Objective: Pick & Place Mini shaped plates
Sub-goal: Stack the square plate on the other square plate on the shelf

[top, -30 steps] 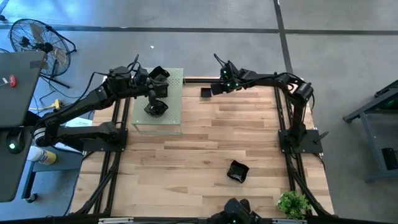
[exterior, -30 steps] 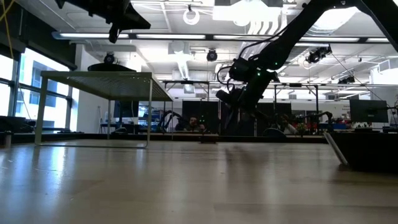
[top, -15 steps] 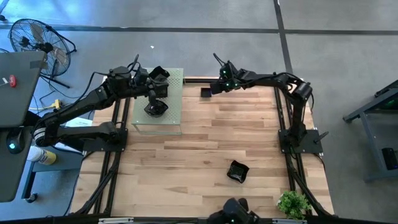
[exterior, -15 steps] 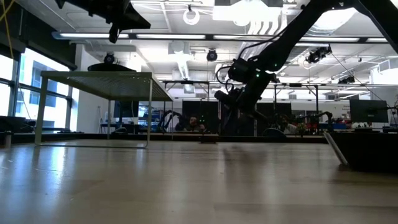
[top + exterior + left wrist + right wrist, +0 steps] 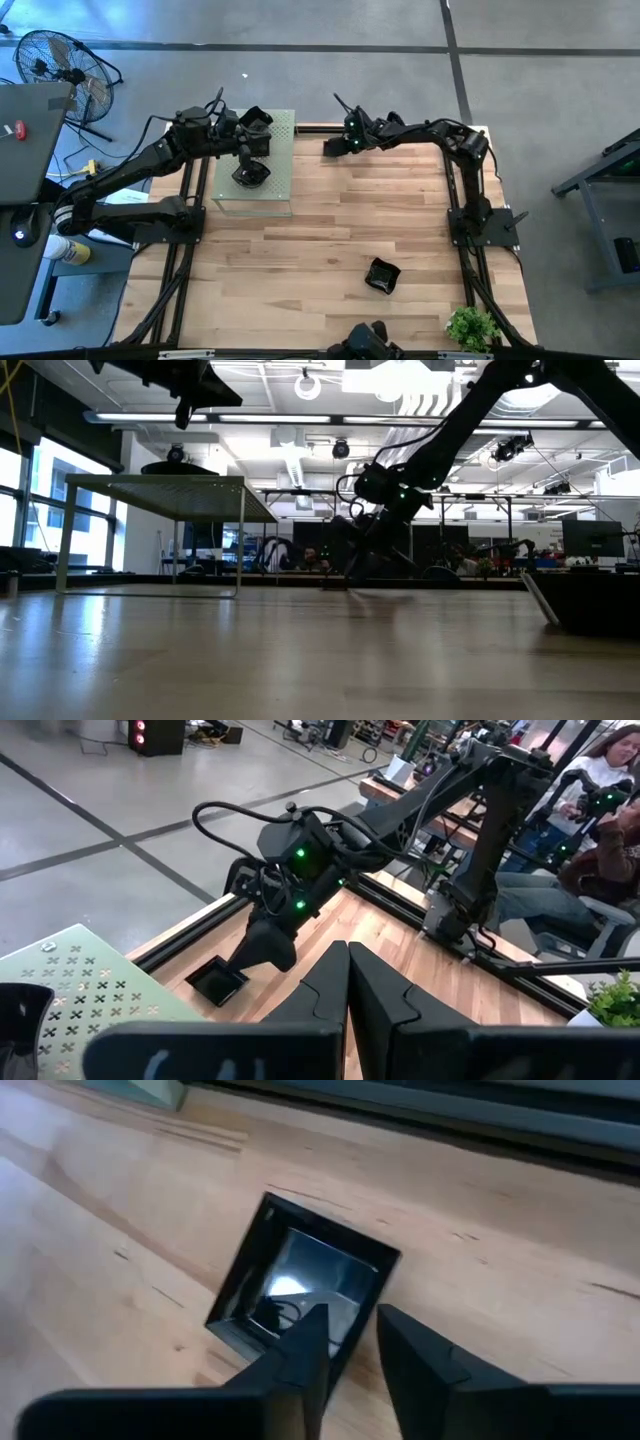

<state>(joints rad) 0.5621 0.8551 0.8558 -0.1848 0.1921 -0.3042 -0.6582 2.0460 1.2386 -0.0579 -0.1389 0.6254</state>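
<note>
From above, the right gripper (image 5: pixel 335 147) is stretched to the far edge of the table (image 5: pixel 330 230), its tip over a small square plate (image 5: pixel 328 149) lying just beside the pale green board (image 5: pixel 280 170). The left gripper (image 5: pixel 247 158) hangs over that board, above a dark plate (image 5: pixel 250 177) resting on it. A third plate (image 5: pixel 382 275) lies well apart on the near side of the table, with a small plant (image 5: pixel 470 326) at the near right corner.

At table height, the right gripper (image 5: pixel 352 555) is down close to the wood.

The left wrist camera shows its own fingers (image 5: pixel 375 995) pressed together with nothing between them, and the right gripper (image 5: pixel 258 952) beyond, tilted down beside the square plate (image 5: pixel 218 982).

The right wrist camera shows its fingers (image 5: pixel 305 1345) partly apart, straddling the near rim of the square plate (image 5: pixel 300 1285); whether they touch it I cannot tell.

The step in hand looks like grasping this square plate. Next the fingers would need to pinch the rim firmly, then lift straight up.

Compared with a second ago, the right arm has reached farther out and lower, and its fingers have narrowed. The left arm has not moved.
</note>
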